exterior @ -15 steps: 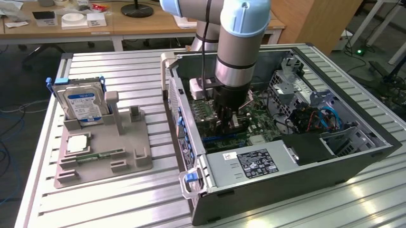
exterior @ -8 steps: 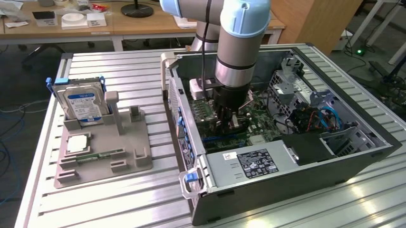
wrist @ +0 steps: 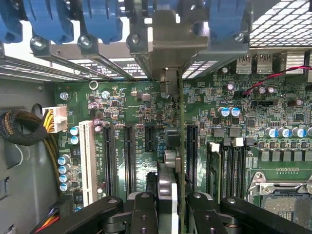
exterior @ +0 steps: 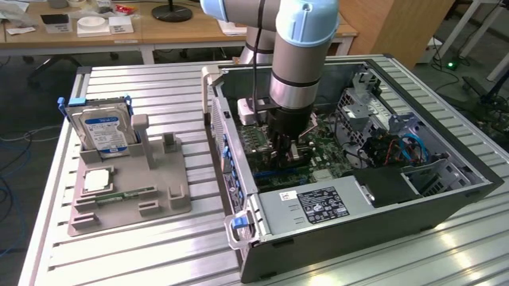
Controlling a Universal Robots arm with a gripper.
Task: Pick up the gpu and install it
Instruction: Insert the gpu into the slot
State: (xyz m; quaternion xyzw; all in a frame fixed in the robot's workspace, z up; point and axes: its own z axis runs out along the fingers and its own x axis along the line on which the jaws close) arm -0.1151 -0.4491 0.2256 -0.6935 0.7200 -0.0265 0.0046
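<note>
gripper (wrist: 171,197): clamped on the gpu (wrist: 181,146) edge | place: above motherboard (wrist: 146,126) slots | risk: card slightly off the slot, so pushing may bend it

You had a ribbed metal surface (exterior: 159,250) of long aluminium slats under everything. Two things sat directly on it. Toward the exterior view's left lay a grey plastic holder tray (exterior: 127,185), flat on the slats, with a hard drive (exterior: 102,130) standing upright in its rear slot, a square chip (exterior: 97,180) lying in a recess, and a narrow memory stick (exterior: 126,194) lying along its front part. Just beside it, toward the exterior view's right, sat an open computer case (exterior: 358,238) lying on its side, its open face turned up. The tray and the case were near each other but apart.
</note>
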